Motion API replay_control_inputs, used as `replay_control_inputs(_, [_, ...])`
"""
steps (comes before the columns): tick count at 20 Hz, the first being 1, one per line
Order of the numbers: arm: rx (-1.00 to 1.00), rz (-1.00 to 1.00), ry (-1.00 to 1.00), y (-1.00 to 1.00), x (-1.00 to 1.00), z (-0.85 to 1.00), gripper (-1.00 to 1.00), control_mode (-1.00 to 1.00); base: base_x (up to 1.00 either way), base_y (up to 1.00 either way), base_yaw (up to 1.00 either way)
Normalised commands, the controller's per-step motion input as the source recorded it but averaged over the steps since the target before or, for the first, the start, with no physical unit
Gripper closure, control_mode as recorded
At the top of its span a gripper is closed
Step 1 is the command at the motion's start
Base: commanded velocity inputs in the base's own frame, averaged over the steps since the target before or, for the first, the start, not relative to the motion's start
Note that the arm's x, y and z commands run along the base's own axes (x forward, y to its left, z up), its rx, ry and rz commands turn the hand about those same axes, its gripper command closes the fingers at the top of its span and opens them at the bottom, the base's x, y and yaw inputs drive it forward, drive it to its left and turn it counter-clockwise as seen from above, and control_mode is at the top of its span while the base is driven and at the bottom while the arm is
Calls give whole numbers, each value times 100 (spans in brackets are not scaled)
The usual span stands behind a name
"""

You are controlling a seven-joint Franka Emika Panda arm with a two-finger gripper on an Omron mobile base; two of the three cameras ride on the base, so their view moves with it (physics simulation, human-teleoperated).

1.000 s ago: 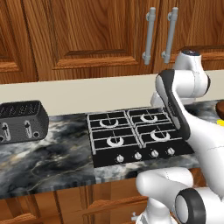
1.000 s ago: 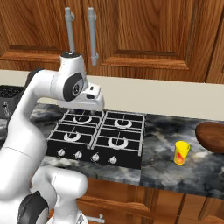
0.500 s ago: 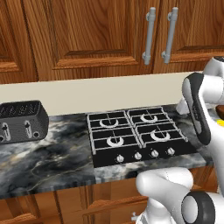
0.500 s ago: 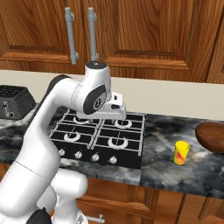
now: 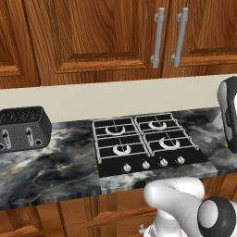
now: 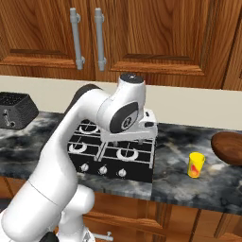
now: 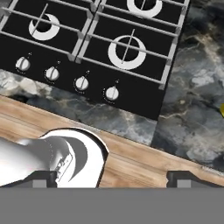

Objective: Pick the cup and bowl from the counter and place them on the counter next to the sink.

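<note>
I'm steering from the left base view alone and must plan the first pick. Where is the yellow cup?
Observer: The cup stands upright on the counter, to the right of the stove as the right base view shows it.
Operator: And the bowl?
Observer: The bowl sits further right than the cup, apart from it and cut off by the frame edge.
Operator: Is the gripper holding anything?
Observer: No. The gripper hangs over the stove's right-hand burners, short of the cup. In the hand view its fingertips stand wide apart with nothing between them.
</note>
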Motion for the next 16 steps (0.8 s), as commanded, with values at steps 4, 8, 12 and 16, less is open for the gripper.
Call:
replay_control_inputs(4, [0, 4, 22, -58, 0, -3, -100, -100, 0, 0, 0])
replay_control_inputs(8, [0, 0, 23, -48, 1, -12, -100, -100, 0, 0, 0])
replay_control_inputs(12, [0, -5, 20, -40, 6, -16, -100, -100, 0, 0, 0])
replay_control_inputs(16, [1, -11, 7, -38, 7, -15, -100, -100, 0, 0, 0])
